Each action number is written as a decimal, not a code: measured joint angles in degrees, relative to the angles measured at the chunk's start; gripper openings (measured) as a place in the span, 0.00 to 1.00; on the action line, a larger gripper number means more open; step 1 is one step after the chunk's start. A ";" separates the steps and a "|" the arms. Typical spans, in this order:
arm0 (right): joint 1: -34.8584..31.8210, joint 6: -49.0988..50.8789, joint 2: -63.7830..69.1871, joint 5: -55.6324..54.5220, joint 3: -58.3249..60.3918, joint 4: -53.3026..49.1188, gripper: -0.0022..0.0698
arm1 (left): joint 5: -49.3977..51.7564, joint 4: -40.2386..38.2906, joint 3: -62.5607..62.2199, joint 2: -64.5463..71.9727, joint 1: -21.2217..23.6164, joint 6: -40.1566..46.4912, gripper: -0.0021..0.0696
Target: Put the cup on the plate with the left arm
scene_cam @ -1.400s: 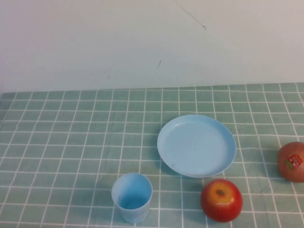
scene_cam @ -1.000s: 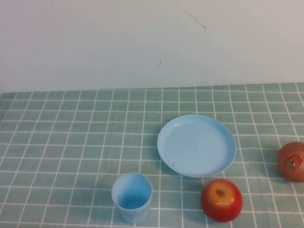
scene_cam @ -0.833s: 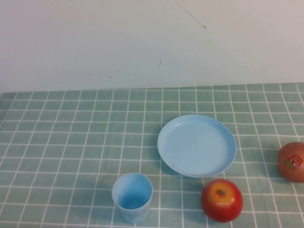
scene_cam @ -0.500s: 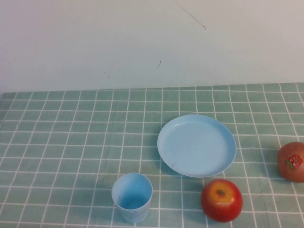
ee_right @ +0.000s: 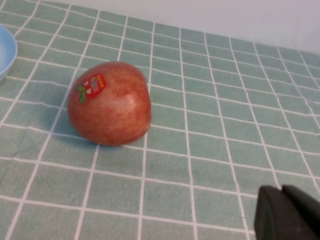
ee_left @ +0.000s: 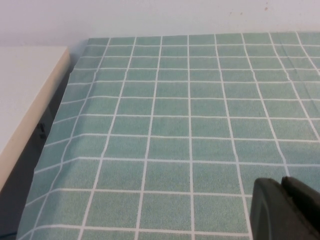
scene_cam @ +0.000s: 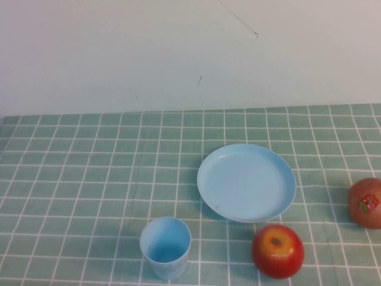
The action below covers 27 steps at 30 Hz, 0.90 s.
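Observation:
The light blue cup stands upright and empty near the table's front edge, left of centre. The light blue plate lies empty behind it and to its right, apart from it. Neither arm shows in the high view. My left gripper is shut and empty over bare green checked cloth near the table's left edge; the cup and plate are out of its view. My right gripper is shut and empty over the cloth, near a red apple with a sticker. A sliver of the plate's rim shows there.
A red apple lies just in front of the plate, right of the cup. The stickered apple lies at the right edge. A white wall stands behind the table. A white surface lies beyond the cloth's left edge.

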 joint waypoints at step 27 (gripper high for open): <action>0.00 0.00 0.00 0.00 0.00 0.00 0.03 | -26.48 -1.62 0.52 0.00 0.00 0.04 0.04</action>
